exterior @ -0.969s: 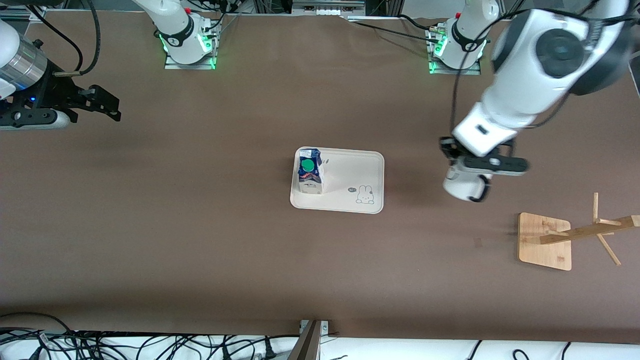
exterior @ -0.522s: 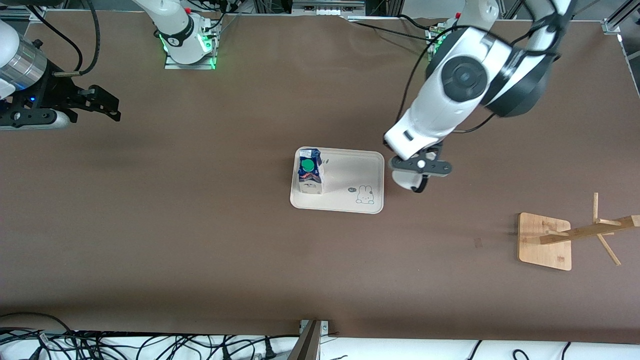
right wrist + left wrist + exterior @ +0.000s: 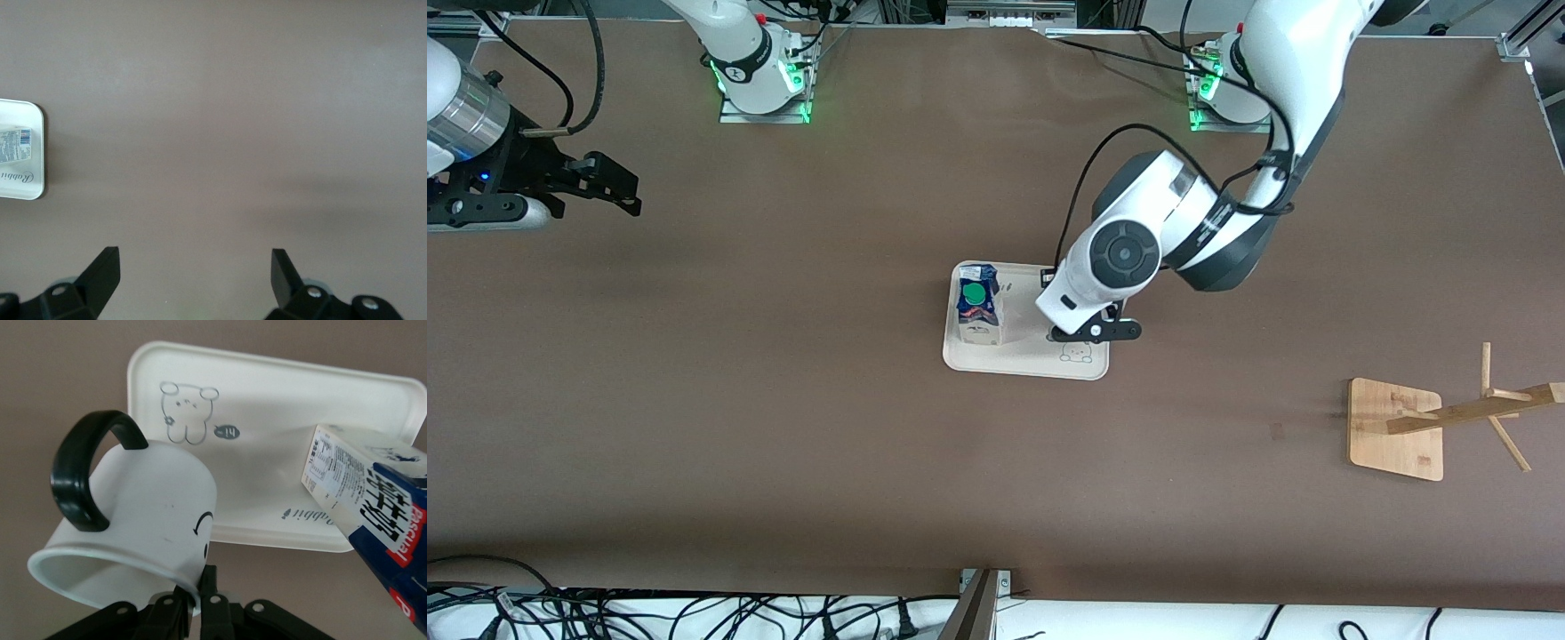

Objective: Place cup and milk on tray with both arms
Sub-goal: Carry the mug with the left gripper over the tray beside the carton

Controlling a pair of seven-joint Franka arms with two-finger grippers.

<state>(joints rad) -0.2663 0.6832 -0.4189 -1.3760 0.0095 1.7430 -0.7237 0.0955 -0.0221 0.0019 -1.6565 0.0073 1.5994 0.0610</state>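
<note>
We hold the cup (image 3: 133, 520) by its rim in our left gripper (image 3: 200, 600), fingers pinched on it, over the tray (image 3: 1027, 360) at its left-arm end. The milk (image 3: 978, 311) stands on the tray's 9 o'clock side. Bare tray lies between them. Our right gripper (image 3: 193, 267) waits spread apart over bare table (image 3: 783, 444).

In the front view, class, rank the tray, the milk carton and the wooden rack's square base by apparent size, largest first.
1. Tray, clearly largest.
2. Wooden rack's base.
3. Milk carton, smallest, though it stands taller, nearer the camera.
</note>
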